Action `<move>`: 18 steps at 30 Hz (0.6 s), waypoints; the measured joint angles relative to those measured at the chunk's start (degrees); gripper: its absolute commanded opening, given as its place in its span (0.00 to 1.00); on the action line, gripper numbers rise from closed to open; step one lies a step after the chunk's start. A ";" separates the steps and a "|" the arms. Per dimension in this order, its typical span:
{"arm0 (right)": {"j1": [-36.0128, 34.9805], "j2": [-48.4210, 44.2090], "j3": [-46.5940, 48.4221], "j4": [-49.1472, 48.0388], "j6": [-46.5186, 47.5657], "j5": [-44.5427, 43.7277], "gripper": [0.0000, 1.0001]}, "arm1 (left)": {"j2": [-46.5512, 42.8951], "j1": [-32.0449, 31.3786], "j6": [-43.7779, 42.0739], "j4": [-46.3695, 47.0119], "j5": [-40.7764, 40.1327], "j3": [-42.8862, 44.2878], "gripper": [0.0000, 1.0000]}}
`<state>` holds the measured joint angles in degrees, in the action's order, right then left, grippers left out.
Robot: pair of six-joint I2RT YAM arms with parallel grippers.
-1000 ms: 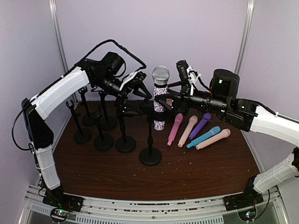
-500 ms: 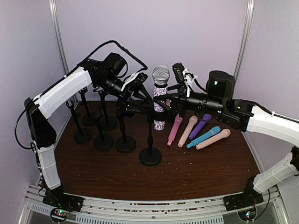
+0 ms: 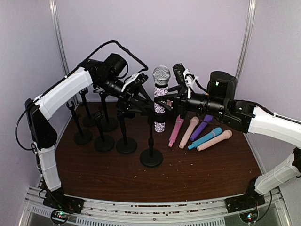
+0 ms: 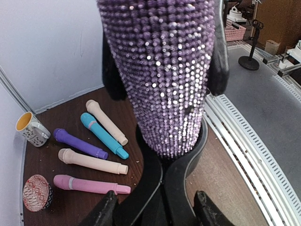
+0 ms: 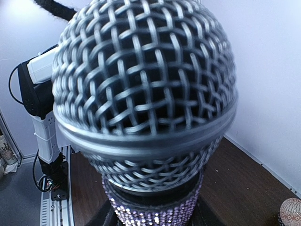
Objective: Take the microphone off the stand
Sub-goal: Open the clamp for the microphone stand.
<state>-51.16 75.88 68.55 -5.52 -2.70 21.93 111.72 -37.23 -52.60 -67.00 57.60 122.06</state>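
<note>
Black plastic fingers of the left end effector (image 4: 157, 211), one on each side of the stand's clip (image 4: 160, 188), just under the microphone (image 4: 162, 80); no telling whether clamped on the clip or merely bracketing it. Right end effector (image 3: 165, 100) reaching in from the opposite side at the sequined purple body, below the silver mesh head (image 5: 141, 84); only finger edges showing in its wrist view, so no telling whether pinching or not. Microphone upright in the clip atop the nearest stand (image 3: 151, 141), round base on the bench (image 3: 141, 183).

Dark brown wood surface, speckled with pale crumbs. Right of the stand, five loose microphones fanned side by side: pink (image 3: 176, 131), beige (image 3: 189, 132), purple (image 3: 201, 127), teal (image 3: 205, 138), peach (image 3: 214, 140). Left and behind, a cluster of other black stands (image 3: 104, 141), close under the left arm. Bare wood between the stand base and the perforated metal rail (image 3: 155, 208) along the near edge. Pale lilac walls (image 3: 188, 33) on three sides, metal posts in the back corners. In the left wrist view, a patterned cup (image 4: 30, 128) beside the wall and a red-patterned round object (image 4: 36, 193) near the pink microphone.
</note>
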 measured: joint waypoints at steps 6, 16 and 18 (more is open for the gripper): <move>-0.37 0.00 2.62 4.44 1.31 -0.46 0.23 | 0.22 -0.11 0.00 -0.50 0.00 0.61 0.00; -0.74 -1.73 4.61 8.68 3.41 -1.25 0.21 | 0.92 -1.36 1.31 -0.44 -0.81 3.08 0.65; -0.72 -1.73 4.59 8.63 3.26 -1.25 0.20 | 0.92 -1.44 1.40 -0.59 -1.29 3.19 0.72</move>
<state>-51.88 74.15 73.14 3.11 0.56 20.69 112.64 -38.68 -51.20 -67.59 56.31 125.25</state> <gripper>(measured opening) 0.415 0.619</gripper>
